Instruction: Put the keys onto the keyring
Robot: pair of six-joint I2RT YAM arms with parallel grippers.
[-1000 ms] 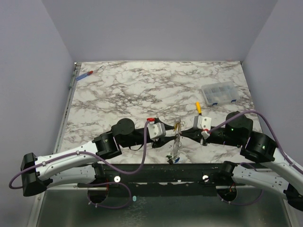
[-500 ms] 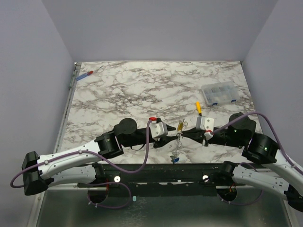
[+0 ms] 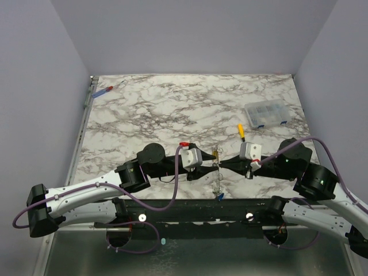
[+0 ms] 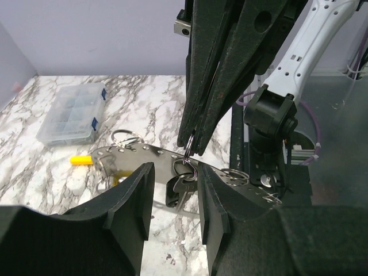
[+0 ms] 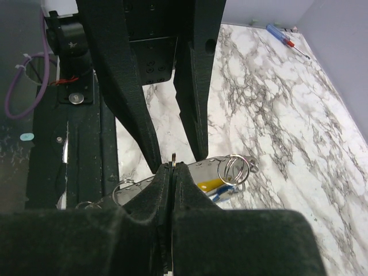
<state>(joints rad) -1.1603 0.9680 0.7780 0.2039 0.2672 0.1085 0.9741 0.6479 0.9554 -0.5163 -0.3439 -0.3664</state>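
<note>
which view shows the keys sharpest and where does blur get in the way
Top external: even light, no glare, but the keys are too tiny to resolve. Left wrist: the left end effector has dark, blurred near fingers; the keys beyond are sharpest here. Right wrist: the right end effector, shut, is a black blurred mass across the bottom.

— What is the table (image 3: 144,109) like?
— It has a smooth stone-look top, white with grey veins and a faint sheen.
— And the keyring (image 4: 187,164) and keys (image 4: 179,188)?
— Metal, with some coloured parts. The wire is bright and glossy, the keys duller.
— The fingers (image 4: 126,201) of the left gripper (image 4: 173,170)?
— Matt black plastic, finely grained. The box (image 4: 72,115) is clear, glossy plastic.
</note>
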